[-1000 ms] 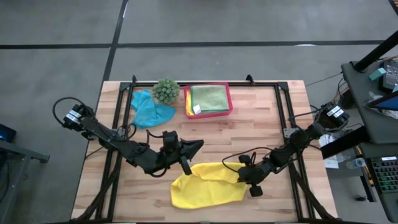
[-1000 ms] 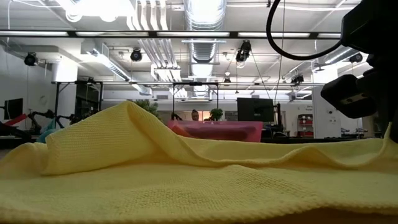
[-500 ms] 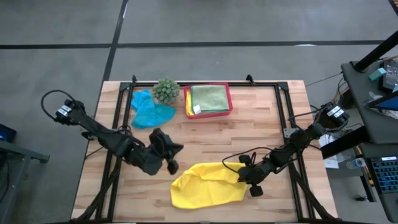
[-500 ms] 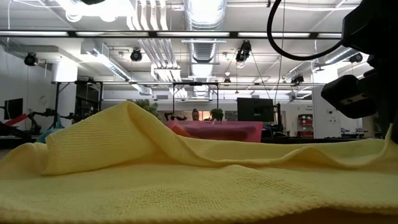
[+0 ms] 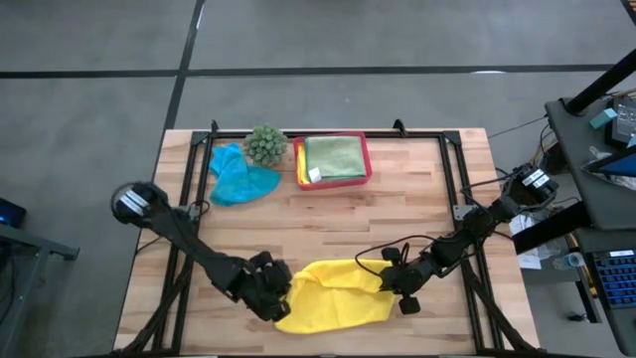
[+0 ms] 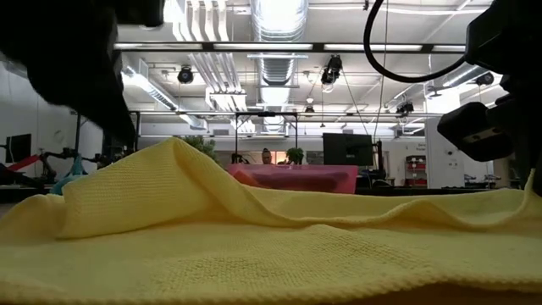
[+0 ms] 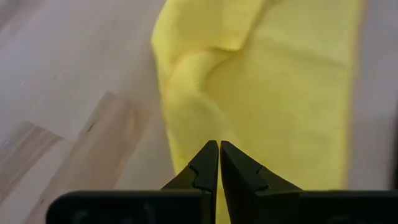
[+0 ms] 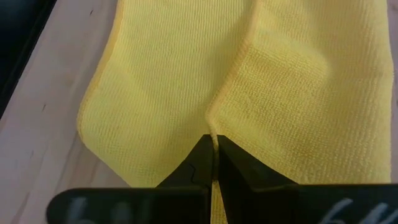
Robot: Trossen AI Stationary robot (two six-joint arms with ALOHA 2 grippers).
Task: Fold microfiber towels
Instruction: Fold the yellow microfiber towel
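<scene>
Pinching yellow towel (image 5: 333, 293) edge, right end effector (image 5: 386, 285) clenched; left end effector (image 5: 281, 303) clenched at opposite edge, grasp unclear.

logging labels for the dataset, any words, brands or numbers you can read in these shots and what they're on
No text can be read in any view.
White tag on the cloth in the pink tray: too small to tell whether it carries print.
Monitor in the room behind the table: dark, nothing legible.
Yellow towel, both grippers, wooden table: no markings visible.
</scene>
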